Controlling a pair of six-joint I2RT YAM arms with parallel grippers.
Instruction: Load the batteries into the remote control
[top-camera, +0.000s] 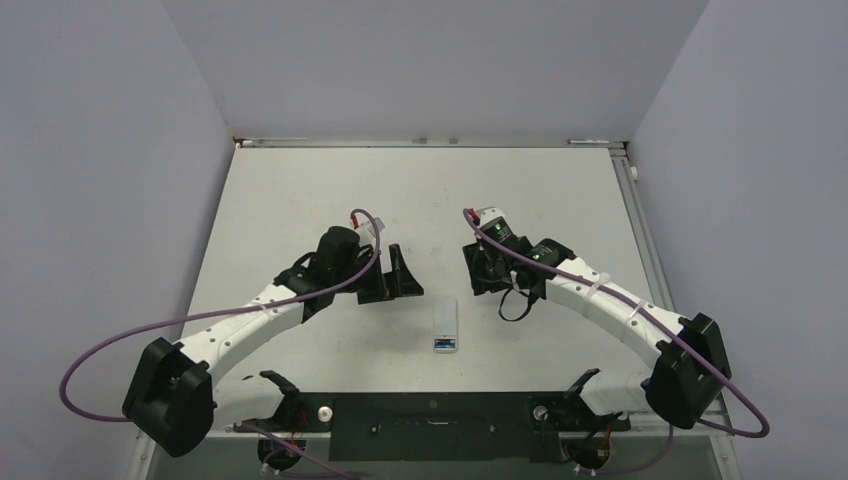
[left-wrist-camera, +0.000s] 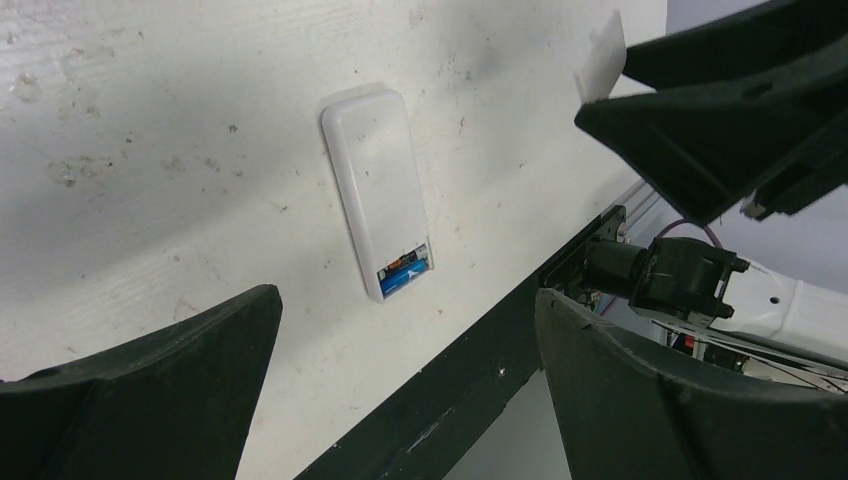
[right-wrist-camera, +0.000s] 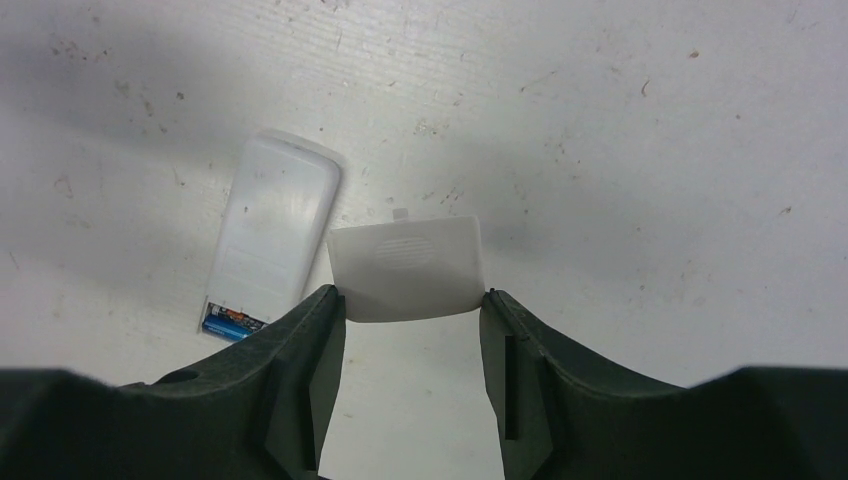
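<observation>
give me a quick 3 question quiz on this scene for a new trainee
1. True or false: the remote control lies with its buttons facing up.
2. What does the right gripper hold? A the remote control; B a small white plastic cover; C nothing.
3. Fill in: the battery showing at the remote's open end is ___ in colour.

Key: 1 false, its plain white back faces up; 2 B; 3 blue.
</observation>
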